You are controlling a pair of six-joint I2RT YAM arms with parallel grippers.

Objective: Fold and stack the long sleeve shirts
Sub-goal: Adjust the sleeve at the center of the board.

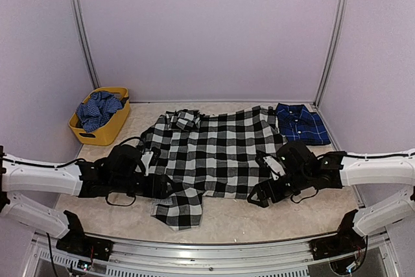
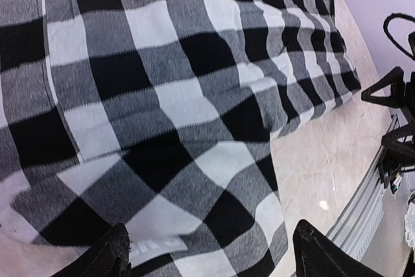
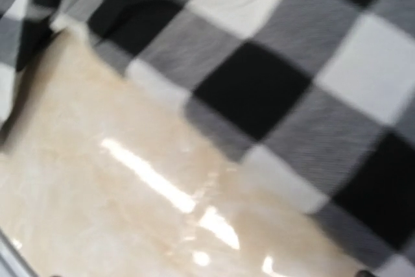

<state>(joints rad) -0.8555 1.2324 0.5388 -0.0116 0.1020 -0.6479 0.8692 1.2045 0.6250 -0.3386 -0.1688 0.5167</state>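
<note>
Holds left gripper (image 2: 214, 241) spread wide above check shirt (image 1: 220, 147); holds right gripper (image 1: 264, 191) spread at its near right edge, blue shirt (image 1: 301, 123) folded just beside.

check shirt (image 2: 194, 95): woven cloth, matt, visible twill weave
blue shirt (image 1: 301, 124): cloth, matt
table (image 3: 130, 180): smooth, glossy, marbled look
basket (image 1: 107, 132): smooth plastic
rail (image 1: 214, 251): metal, dull sheen

a yellow basket (image 1: 110, 131) stands at the far left of the beige surface (image 1: 227, 215), with crumpled blue checked cloth (image 1: 97, 111) inside.
</note>
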